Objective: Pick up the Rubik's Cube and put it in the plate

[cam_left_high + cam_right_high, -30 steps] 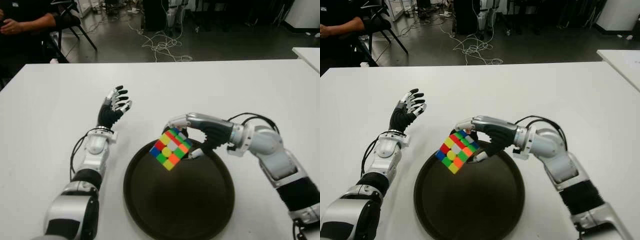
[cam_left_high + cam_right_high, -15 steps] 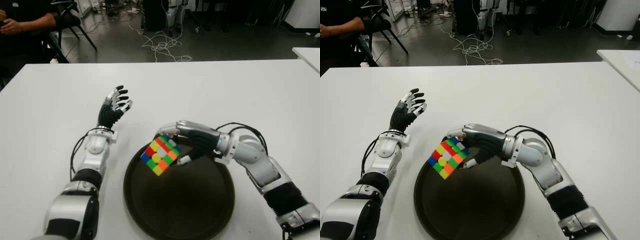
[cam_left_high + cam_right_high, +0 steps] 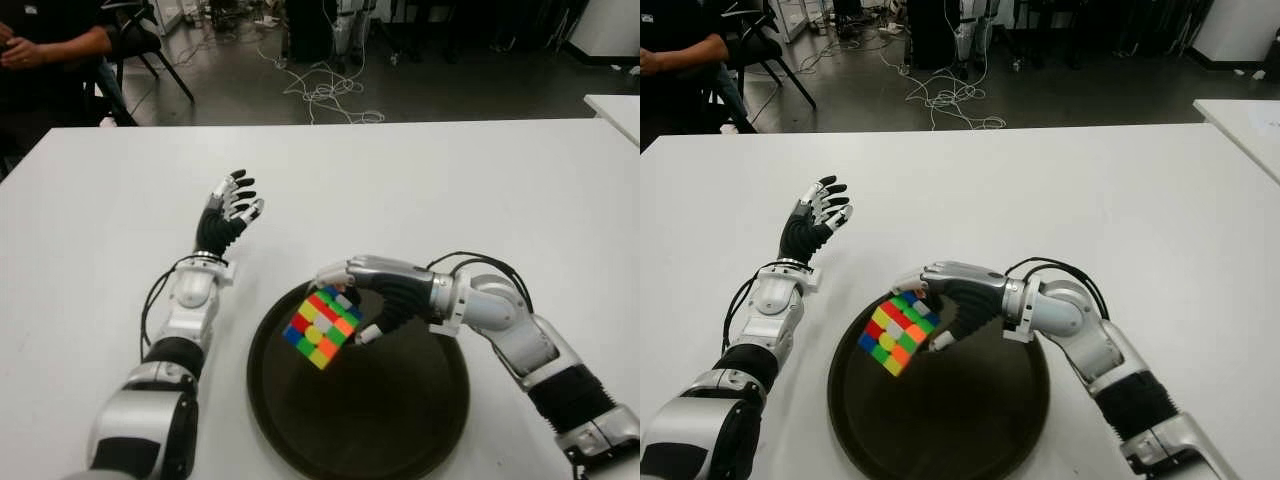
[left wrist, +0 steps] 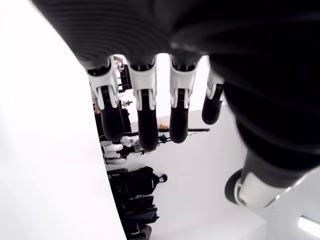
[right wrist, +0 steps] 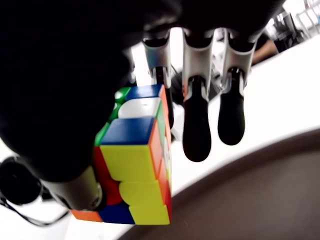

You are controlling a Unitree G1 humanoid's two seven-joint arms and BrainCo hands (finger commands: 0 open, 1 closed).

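The multicoloured Rubik's Cube point(image 3: 322, 327) hangs tilted over the left part of the dark round plate point(image 3: 400, 420), held in my right hand point(image 3: 362, 300). The thumb and a finger pinch the cube point(image 5: 135, 155) while the other fingers point(image 5: 196, 125) stretch past it. Whether the cube touches the plate's floor, I cannot tell. My left hand point(image 3: 228, 215) shows to the left of the plate, over the white table point(image 3: 90, 230), fingers spread and holding nothing.
The plate's rim point(image 5: 240, 165) shows close below the cube in the right wrist view. A second white table point(image 3: 615, 105) is at the far right. A seated person point(image 3: 50, 40) and floor cables point(image 3: 320, 90) lie beyond the table's far edge.
My right hand has carried the cube leftward and down, from the plate's far rim to lower over its left part. The left hand has not moved.
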